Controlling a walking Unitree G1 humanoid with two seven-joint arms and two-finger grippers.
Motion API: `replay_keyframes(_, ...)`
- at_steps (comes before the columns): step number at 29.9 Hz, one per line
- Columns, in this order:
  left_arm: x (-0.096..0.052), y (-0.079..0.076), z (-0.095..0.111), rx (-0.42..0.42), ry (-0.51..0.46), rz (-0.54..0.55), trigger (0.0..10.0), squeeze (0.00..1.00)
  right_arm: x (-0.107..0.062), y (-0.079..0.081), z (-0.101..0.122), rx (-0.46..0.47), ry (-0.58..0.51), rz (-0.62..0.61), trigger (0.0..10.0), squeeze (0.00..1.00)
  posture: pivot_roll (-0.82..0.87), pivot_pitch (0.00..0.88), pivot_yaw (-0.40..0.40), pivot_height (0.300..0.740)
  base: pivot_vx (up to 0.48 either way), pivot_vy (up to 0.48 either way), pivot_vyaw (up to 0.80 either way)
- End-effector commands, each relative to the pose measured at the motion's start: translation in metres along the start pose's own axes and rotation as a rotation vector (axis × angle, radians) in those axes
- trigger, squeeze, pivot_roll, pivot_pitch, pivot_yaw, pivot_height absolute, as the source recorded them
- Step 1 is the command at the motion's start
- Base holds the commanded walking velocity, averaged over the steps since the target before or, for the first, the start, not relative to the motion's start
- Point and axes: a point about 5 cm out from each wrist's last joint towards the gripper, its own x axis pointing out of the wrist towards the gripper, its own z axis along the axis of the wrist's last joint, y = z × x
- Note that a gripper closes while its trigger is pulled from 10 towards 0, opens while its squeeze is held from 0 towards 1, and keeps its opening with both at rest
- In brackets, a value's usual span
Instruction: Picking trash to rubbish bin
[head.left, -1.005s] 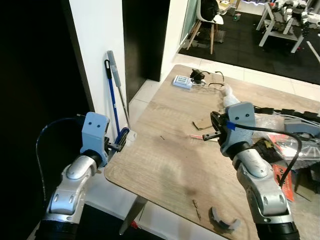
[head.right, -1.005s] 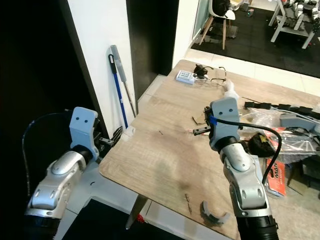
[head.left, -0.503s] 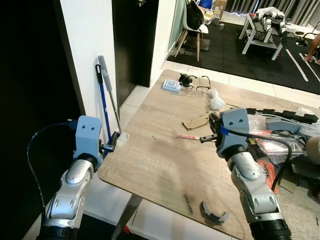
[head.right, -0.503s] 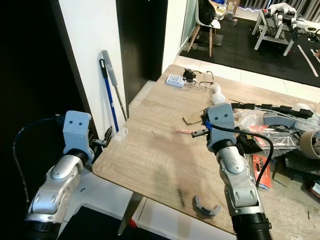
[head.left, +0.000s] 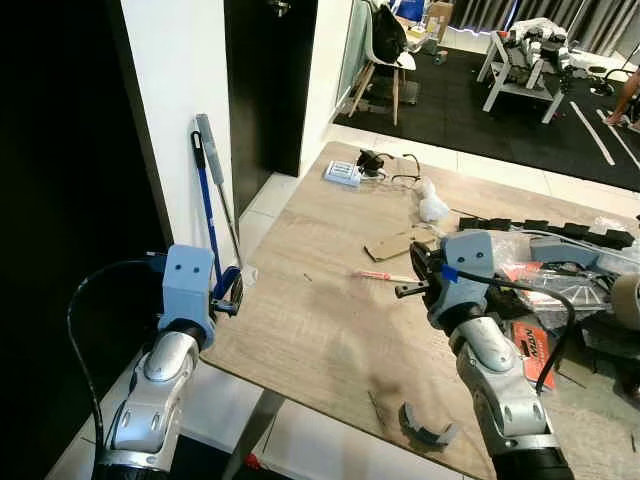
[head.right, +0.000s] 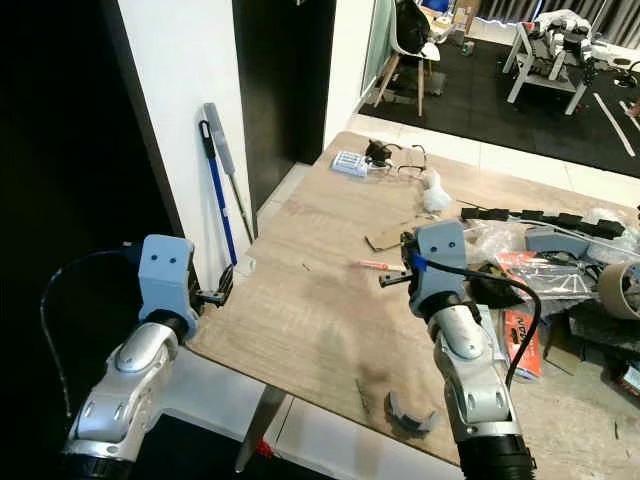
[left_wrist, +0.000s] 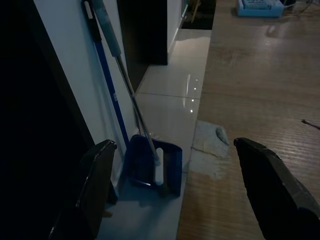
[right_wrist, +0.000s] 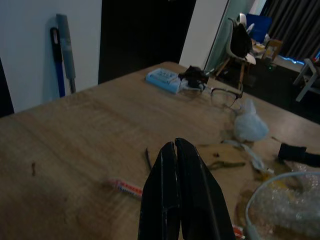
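Wooden worktop (head.left: 320, 320) in front of robot, cluttered along its far and right side. No rubbish bin seen from here.

Candidate trash on the worktop:
- small red-and-white wrapper (head.left: 372, 274), lying flat near the middle, just ahead of the right end effector
- scrap of brown cardboard (head.left: 390, 246), a little beyond the wrapper
- crumpled white tissue (head.left: 432, 207), farther back
- pale scrap of paper (left_wrist: 212, 141) at the worktop's near left corner, by the edge
- grey curved plastic piece (head.left: 428, 429) near the front edge

Right end effector (head.left: 403, 291) held above the worktop, 2 fingers pressed together with nothing between them (right wrist view shows them closed tip to tip, wrapper just beyond). Left end effector (head.left: 229, 301) sits off the left corner of the worktop, fingers (left_wrist: 97, 185) spread wide and empty; between them the wrist view looks down at the corner scrap and at a blue dustpan (left_wrist: 152, 167) and broom (head.left: 206, 215) leaning on the white wall.

Step in hand, as I read it: approach and selection, no piece grasped yet. The wrapper looks the likeliest first pick for the right arm.

Next move calls for: parting the right fingers, lowering onto the wrapper, pinching it off a flat surface (thin item, easy to slide rather than lift), then finding the bin.
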Motion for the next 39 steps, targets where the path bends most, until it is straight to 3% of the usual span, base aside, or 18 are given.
replay_keyframes(1, -0.002, -0.008, 0.001, 0.007, 0.000, -0.022, 10.0, 0.00, -0.004, -0.001, -0.004, 0.011, 0.014, -0.004, 10.0, 0.00, -0.03, 0.051, -0.065, 0.740, -0.319, 0.000, 0.00)
replay_keyframes(6, -0.003, -0.010, 0.001, 0.008, -0.002, -0.032, 10.0, 0.00, -0.003, 0.005, -0.006, 0.008, 0.024, 0.027, 10.0, 0.00, -0.04, 0.059, -0.081, 0.740, -0.303, 0.000, 0.00)
replay_keyframes(16, 0.001, -0.001, 0.006, 0.024, -0.007, -0.019, 10.0, 0.00, 0.003, 0.014, -0.005, 0.024, 0.026, 0.043, 10.0, 0.00, -0.03, 0.082, -0.087, 0.740, -0.290, 0.000, 0.00)
replay_keyframes(34, 0.004, -0.010, 0.006, 0.067, 0.048, -0.119, 10.0, 0.00, 0.005, 0.015, -0.006, 0.051, 0.037, 0.024, 10.0, 0.00, -0.02, 0.115, -0.075, 0.740, 0.000, 0.000, 0.00)
replay_keyframes(39, 0.004, -0.010, 0.004, 0.100, 0.069, -0.140, 10.0, 0.00, 0.004, 0.016, -0.008, 0.052, 0.041, 0.024, 10.0, 0.00, -0.02, 0.123, -0.072, 0.740, 0.000, -0.411, 0.00)
